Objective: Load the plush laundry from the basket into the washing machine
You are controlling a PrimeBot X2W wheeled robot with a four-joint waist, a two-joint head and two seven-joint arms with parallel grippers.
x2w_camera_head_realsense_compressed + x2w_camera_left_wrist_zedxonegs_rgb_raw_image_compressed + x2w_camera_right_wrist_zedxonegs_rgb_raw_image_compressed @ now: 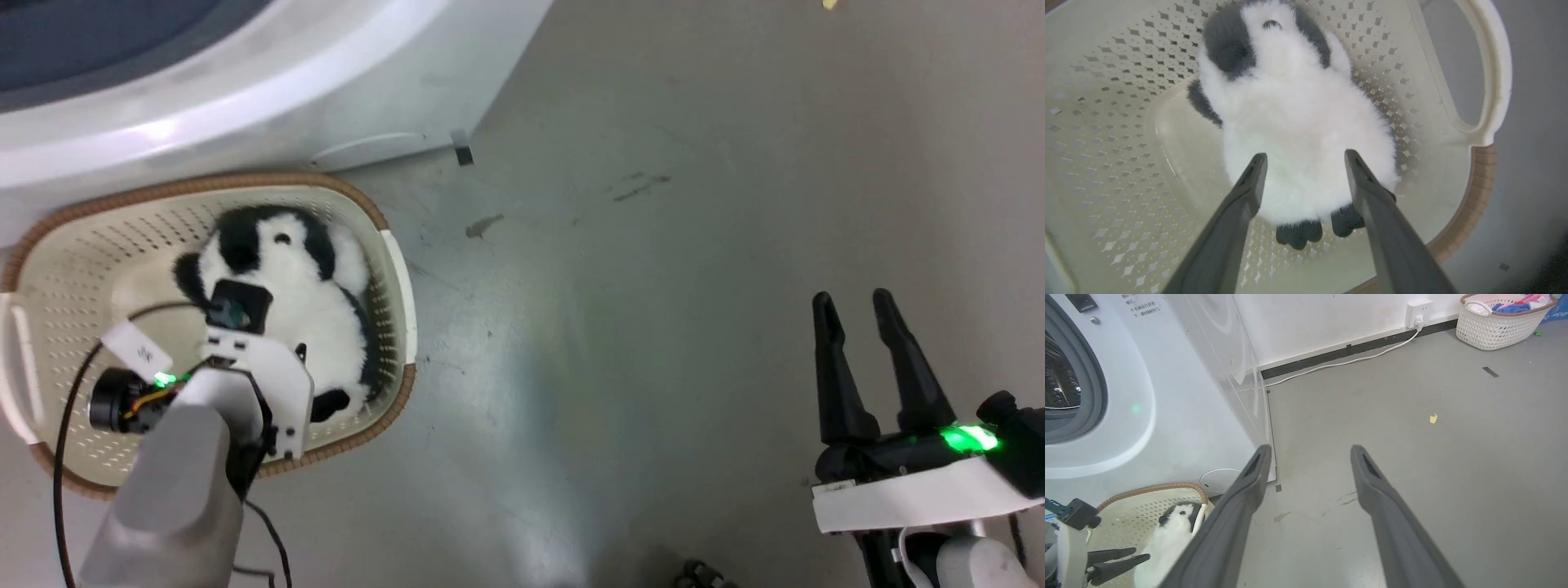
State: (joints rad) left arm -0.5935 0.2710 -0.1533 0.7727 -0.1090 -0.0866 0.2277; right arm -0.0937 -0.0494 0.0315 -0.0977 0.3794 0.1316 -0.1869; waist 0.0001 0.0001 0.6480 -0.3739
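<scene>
While the plush panda (1298,122) lies in the basket (1106,122) beside the washing machine (1180,396), left gripper (1304,157) hangs over its belly, jaws wide, not closed on it. Right gripper (851,300) is parted and empty over the floor (653,286), well apart.

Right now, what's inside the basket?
The panda toy lies face up inside the basket. The left end effector is open over its belly. Whatever is under the panda is covered, so I cannot tell.
</scene>
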